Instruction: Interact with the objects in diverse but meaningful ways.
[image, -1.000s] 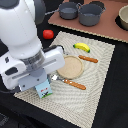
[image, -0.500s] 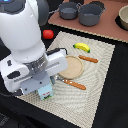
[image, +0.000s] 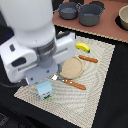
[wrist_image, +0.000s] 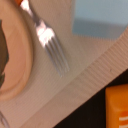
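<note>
The largest thing in the exterior view is the white Franka arm (image: 35, 45), whose claw is wide apart and clamped on nothing. Beneath it a pale woven rectangular placemat (image: 100, 75) is spread on the dark table. Well beyond the claw, two grey metal pots (image: 90, 14) are set on a brown surface.

On the mat, just beside the arm's lower end, a round tan wooden plate (image: 72, 67) is laid, and its rim is also seen close under the wrist camera (wrist_image: 22, 55). A wooden-handled steel fork (wrist_image: 47, 37) lies directly below the claw, its tines on the mat beside the plate. A wooden-handled knife (image: 75, 84) lies near it. The white-and-light-blue cube carton (image: 45, 90) stands very near the claw, at the mat's edge; a pale blue face, judged to be the carton, is caught in the wrist view (wrist_image: 100, 20). The small yellow banana (image: 83, 47) lies farther off, past the plate.

The step is judged to be a lift away over the carton's end of the mat. The next move would call for leaving the carton and moving off the mat.
</note>
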